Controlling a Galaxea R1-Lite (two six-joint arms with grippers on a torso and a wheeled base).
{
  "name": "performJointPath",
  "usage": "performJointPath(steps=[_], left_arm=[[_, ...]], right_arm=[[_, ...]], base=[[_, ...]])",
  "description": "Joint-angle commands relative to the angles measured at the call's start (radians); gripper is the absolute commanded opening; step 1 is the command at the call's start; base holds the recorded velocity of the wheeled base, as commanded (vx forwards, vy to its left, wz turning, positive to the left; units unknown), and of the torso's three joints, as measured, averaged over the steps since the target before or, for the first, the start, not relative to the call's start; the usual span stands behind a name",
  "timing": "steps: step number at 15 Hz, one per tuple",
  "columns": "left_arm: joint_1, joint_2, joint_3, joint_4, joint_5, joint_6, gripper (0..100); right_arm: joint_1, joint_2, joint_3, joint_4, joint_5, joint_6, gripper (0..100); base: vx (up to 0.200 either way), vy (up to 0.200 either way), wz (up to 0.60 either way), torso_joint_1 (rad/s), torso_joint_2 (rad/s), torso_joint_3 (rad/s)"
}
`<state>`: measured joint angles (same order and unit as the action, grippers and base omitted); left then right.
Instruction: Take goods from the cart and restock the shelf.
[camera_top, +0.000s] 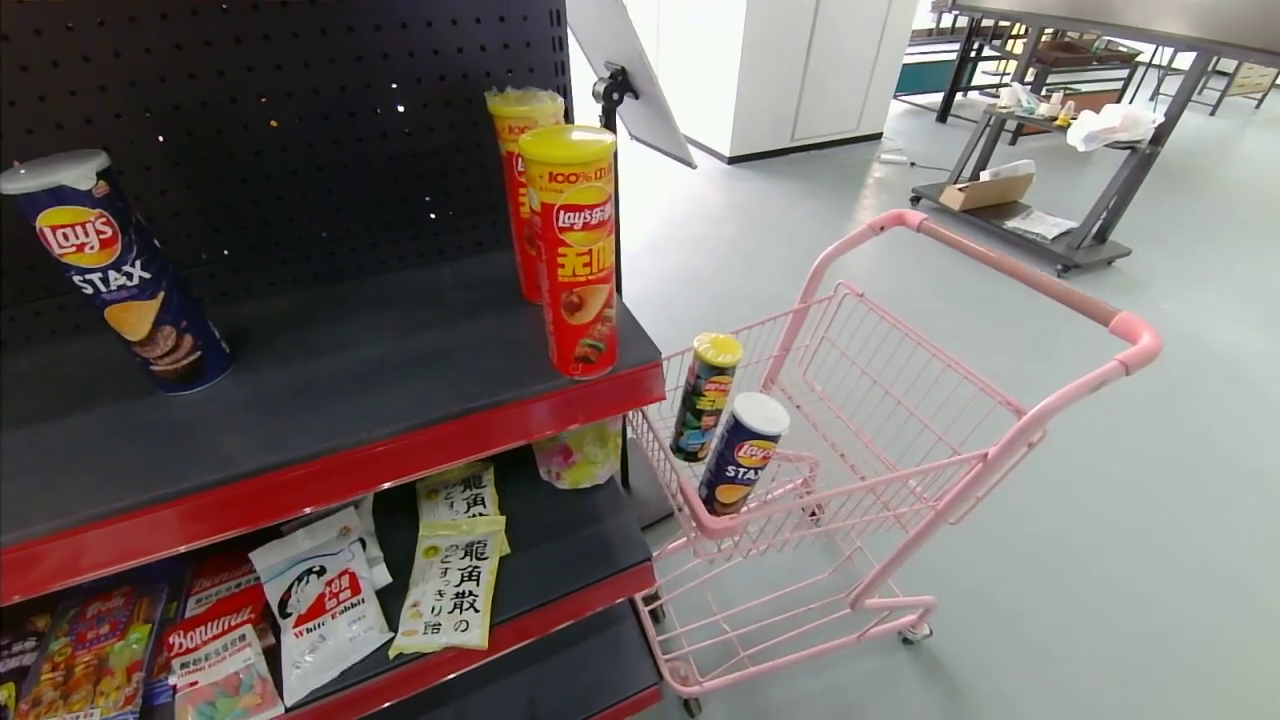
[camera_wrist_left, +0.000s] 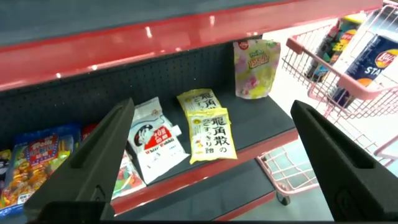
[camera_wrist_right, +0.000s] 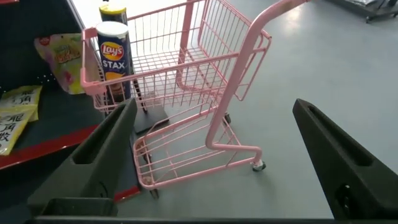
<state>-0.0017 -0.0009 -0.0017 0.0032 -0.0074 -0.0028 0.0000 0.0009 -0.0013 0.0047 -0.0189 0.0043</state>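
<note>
Cart (camera_top: 1000, 265), pink, stands just beside the shelf (camera_top: 350, 340) and holds two upright cans: a yellow-lidded can (camera_top: 705, 395) and a white-lidded can (camera_top: 742, 455). Three stand on the shelf: one blue can (camera_top: 120, 280) and two red cans (camera_top: 575, 250). The left pincer (camera_wrist_left: 212, 109) and right pincer (camera_wrist_right: 214, 106) both gape, empty. Grey floor (camera_top: 1100, 560).

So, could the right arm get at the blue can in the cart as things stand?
Probably yes: the blue can stands at the cart's open top, nothing over it, and the right gripper is open. A yellow-lidded can stands beside it.
</note>
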Motion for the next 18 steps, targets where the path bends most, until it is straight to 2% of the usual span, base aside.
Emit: performJointPath(steps=[1,13,17,18], left_arm=[[0.0,0.001,0.0,0.0,0.0,0.0,100],[0.0,0.001,0.0,0.0,0.0,-0.003,100],[0.0,0.001,0.0,0.0,-0.012,0.014,100],[0.0,0.001,0.0,0.0,-0.012,0.007,100]], right_arm=[[0.0,0.001,0.0,0.0,-0.001,-0.001,100],[0.0,0.001,0.0,0.001,0.002,-0.009,100],[0.0,-0.001,-0.003,0.001,0.014,-0.015,100],[0.015,0.128,-0.172,0.012,0.114,-0.009,100]], base=[[0.0,0.0,0.0,-0.173,0.43,0.261],[0.0,0.0,0.0,-0.184,0.53,0.338],[0.0,0.0,0.0,-0.044,0.16,0.113],[0.0,0.0,0.0,0.0,0.0,0.0]])
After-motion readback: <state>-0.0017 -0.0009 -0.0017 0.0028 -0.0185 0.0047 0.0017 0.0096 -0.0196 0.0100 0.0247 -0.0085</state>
